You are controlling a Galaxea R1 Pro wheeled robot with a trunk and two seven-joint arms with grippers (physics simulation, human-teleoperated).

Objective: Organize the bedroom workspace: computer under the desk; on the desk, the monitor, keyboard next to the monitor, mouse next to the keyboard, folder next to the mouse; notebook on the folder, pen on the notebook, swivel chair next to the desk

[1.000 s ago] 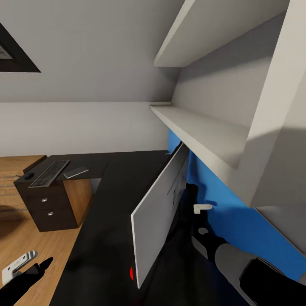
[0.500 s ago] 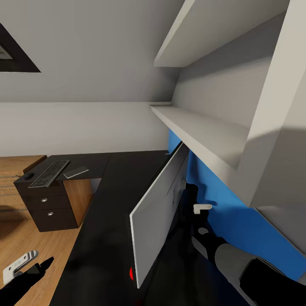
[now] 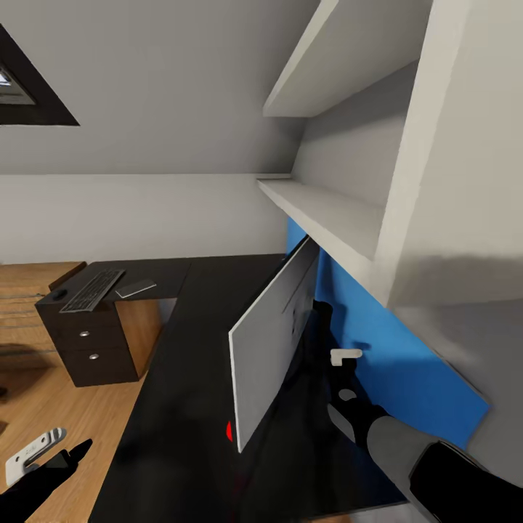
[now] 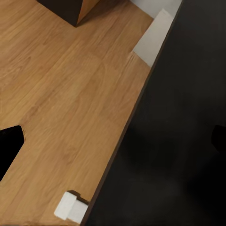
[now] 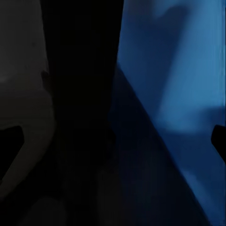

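Observation:
The monitor [image 3: 270, 341] stands on the black desk [image 3: 181, 378], seen nearly edge-on with its white back toward the blue back panel [image 3: 392, 363]. A red dot [image 3: 229, 430] marks its lower corner. My right gripper [image 3: 325, 317] reaches into the gap behind the monitor. In the right wrist view it is open [image 5: 113, 139], between the monitor's white back [image 5: 23, 70] and the blue panel [image 5: 179, 84]. On the desk's far wing lie the keyboard [image 3: 92, 290] and, beside it, the mouse [image 3: 58, 293]. My left gripper [image 3: 62, 459] hangs open over the floor beside the desk.
A flat grey item [image 3: 136, 288] lies beside the keyboard. A black drawer unit [image 3: 87, 345] stands under the far wing. White wall shelves [image 3: 327, 211] overhang the desk close above the monitor. Wooden floor [image 4: 61, 94] runs along the desk's edge, past a white pedestal leg [image 4: 153, 37].
The whole picture has shifted a little, so the camera moved. Both arms keep about the same pose, and the right gripper stays behind the monitor.

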